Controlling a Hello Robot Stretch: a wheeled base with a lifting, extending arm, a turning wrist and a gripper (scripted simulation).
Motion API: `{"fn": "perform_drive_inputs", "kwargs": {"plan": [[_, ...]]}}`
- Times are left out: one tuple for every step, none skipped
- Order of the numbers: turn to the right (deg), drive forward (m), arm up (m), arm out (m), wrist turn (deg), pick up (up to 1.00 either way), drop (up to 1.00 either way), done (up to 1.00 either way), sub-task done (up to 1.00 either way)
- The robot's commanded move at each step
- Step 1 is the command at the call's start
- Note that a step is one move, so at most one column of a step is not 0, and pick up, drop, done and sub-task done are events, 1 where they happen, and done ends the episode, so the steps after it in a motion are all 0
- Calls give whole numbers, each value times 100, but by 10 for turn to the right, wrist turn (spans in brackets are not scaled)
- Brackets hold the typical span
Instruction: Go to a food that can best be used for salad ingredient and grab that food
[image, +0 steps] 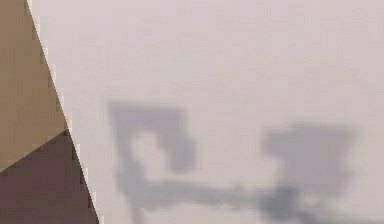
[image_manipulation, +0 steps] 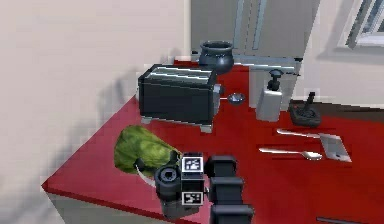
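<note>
A green leafy lettuce (image_manipulation: 138, 148) lies near the front left corner of a red countertop (image_manipulation: 250, 135) in the arm side view. My arm (image_manipulation: 228, 200) rises from the bottom edge, with two white marked squares (image_manipulation: 190, 163) at its end. The gripper (image_manipulation: 157, 176) sits just left of them, right at the lettuce's near right side. The lettuce rests on the counter at the gripper's far end, so I cannot tell whether the gripper holds anything.
A dark toaster (image_manipulation: 180, 92) stands behind the lettuce, a dark pot (image_manipulation: 215, 54) farther back. A dark joystick-like object (image_manipulation: 272, 67), a soap dispenser (image_manipulation: 269, 102), a spoon (image_manipulation: 292, 153) and a spatula (image_manipulation: 333, 148) lie to the right. The forward view faces a pale wall (image: 220, 60).
</note>
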Motion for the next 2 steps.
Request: {"fn": "perform_drive_inputs", "kwargs": {"plan": [[0,0,10,0,0,0,0,0,0],[0,0,0,0,0,0,0,100,0]]}}
